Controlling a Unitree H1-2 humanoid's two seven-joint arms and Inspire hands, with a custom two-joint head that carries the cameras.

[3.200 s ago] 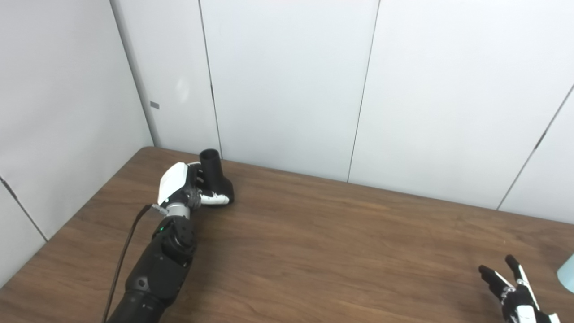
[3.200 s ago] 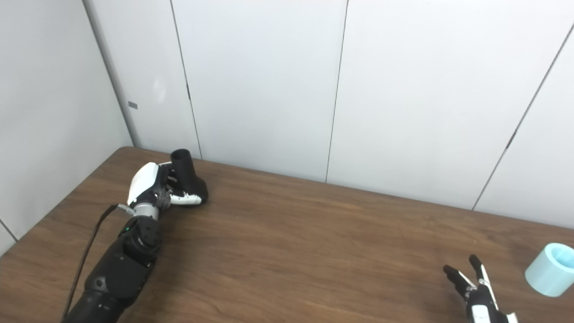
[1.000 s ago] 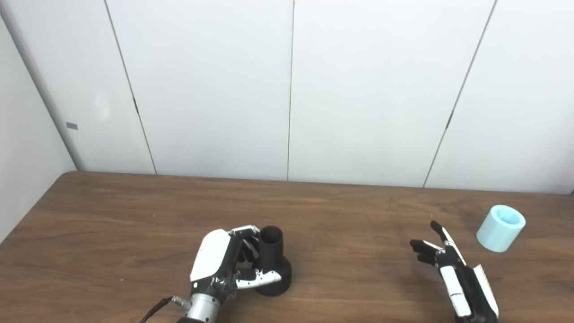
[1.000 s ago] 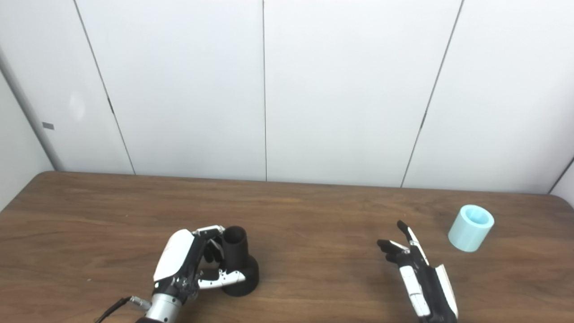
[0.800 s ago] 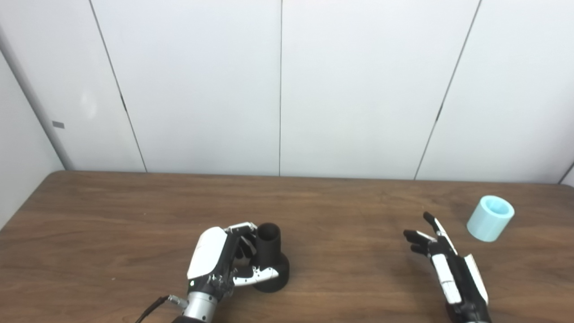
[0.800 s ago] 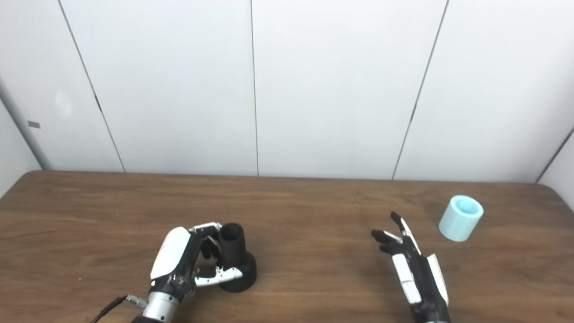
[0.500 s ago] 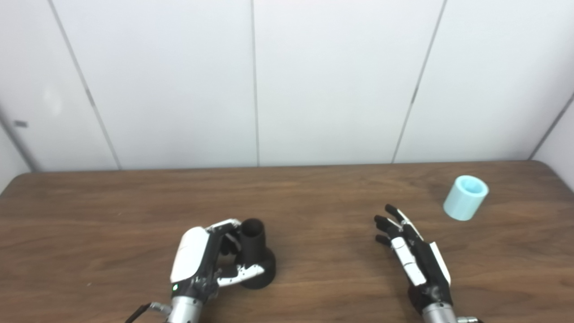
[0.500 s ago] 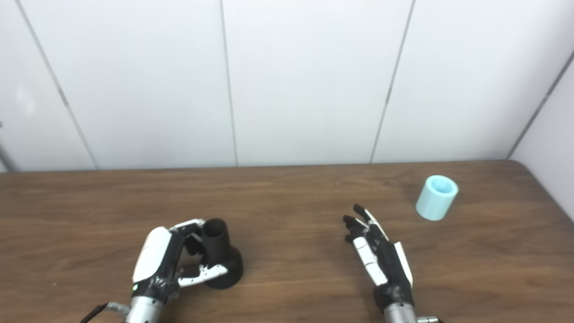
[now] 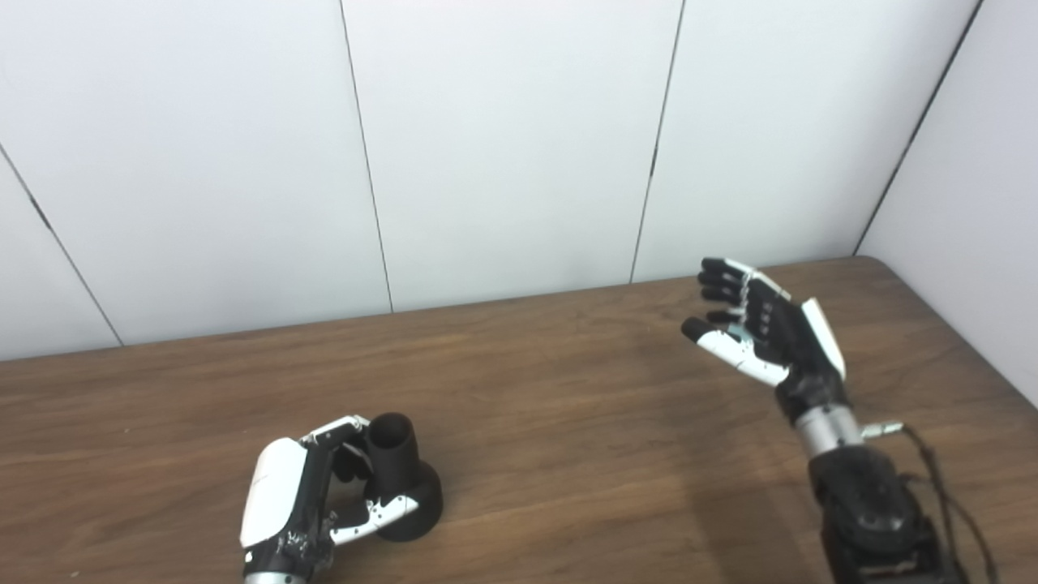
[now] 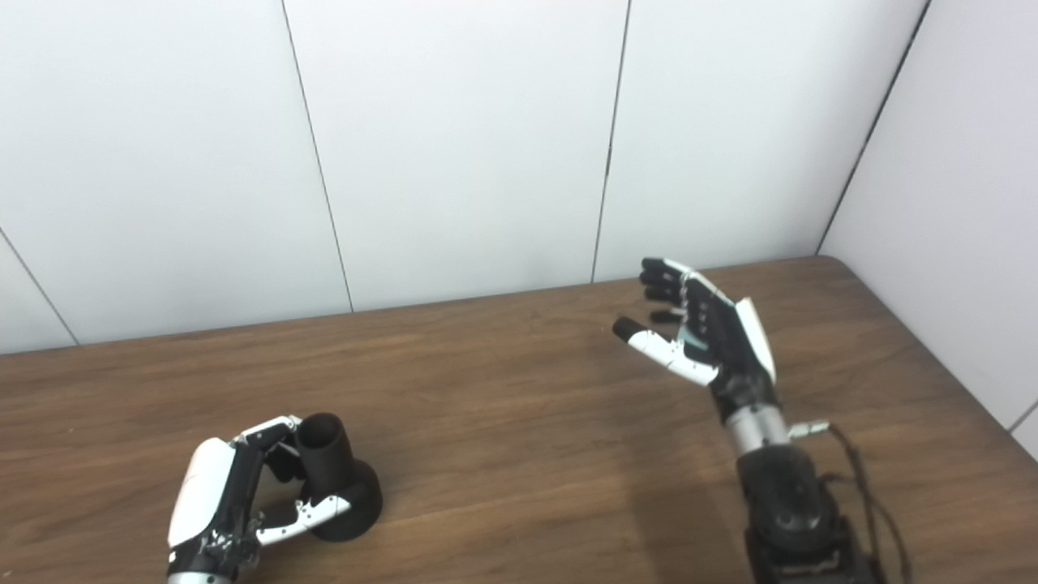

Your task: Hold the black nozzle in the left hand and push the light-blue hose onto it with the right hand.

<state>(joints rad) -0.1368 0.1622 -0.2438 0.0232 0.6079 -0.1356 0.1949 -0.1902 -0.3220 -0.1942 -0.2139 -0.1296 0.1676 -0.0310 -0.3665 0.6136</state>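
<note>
Fingers [image 9: 734,280] of the right hand [image 9: 762,328] were spread over a barely visible sliver of light-blue hose [image 9: 735,331]; closing evenly around it seemed wise. The left hand [image 9: 304,495] clasped the black plastic nozzle [image 9: 399,477] on the brown wooden table [image 9: 568,422], its neck pointing up, tilted slightly.

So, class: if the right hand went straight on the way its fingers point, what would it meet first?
Probably the light-blue hose, a sliver showing just past the right hand; beyond it, the wall. Depth is unclear.
</note>
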